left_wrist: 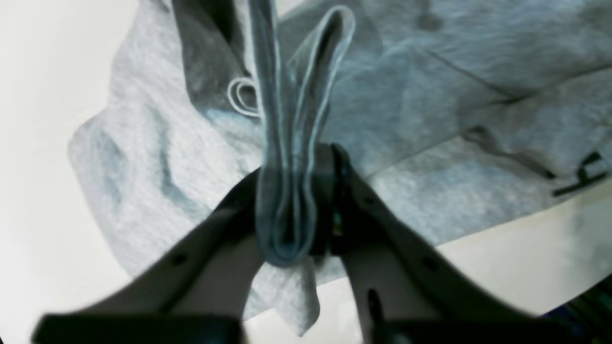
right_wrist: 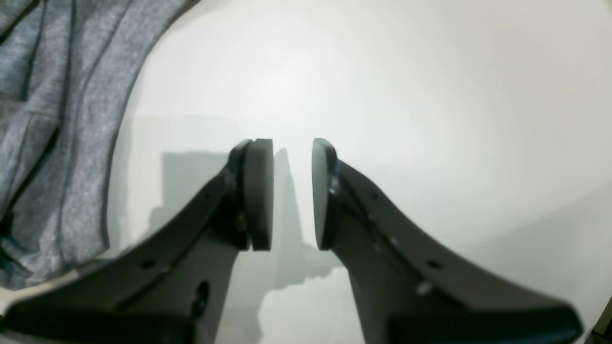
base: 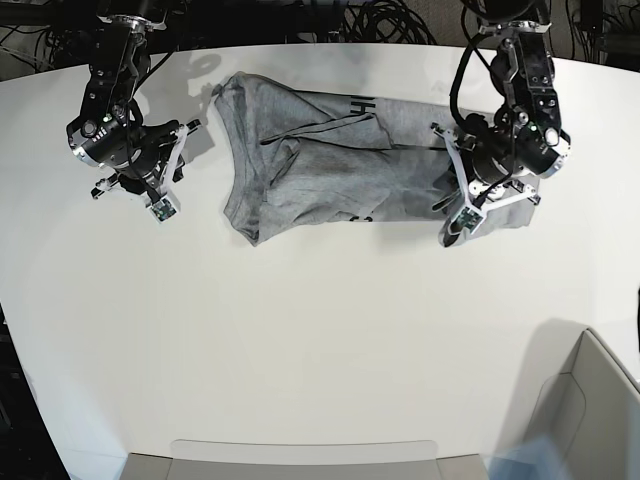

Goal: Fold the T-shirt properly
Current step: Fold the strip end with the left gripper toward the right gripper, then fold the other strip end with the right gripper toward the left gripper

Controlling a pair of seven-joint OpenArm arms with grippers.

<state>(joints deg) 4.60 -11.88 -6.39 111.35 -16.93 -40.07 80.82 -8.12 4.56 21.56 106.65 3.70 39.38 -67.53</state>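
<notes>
Left wrist view: left claw (left_wrist: 291, 210) is pinched on a bunched edge of the grey T-shirt (left_wrist: 430, 95), which lies rumpled on the white bench (base: 320, 340). Right claw (right_wrist: 292, 193) hangs apart over bare bench. I'd pull that edge taut first, slowly.

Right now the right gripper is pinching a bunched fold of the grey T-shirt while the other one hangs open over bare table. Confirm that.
Wrong arm. The left gripper pinches the T-shirt fold, per the left wrist view; the right gripper hangs open over bare table.
</notes>
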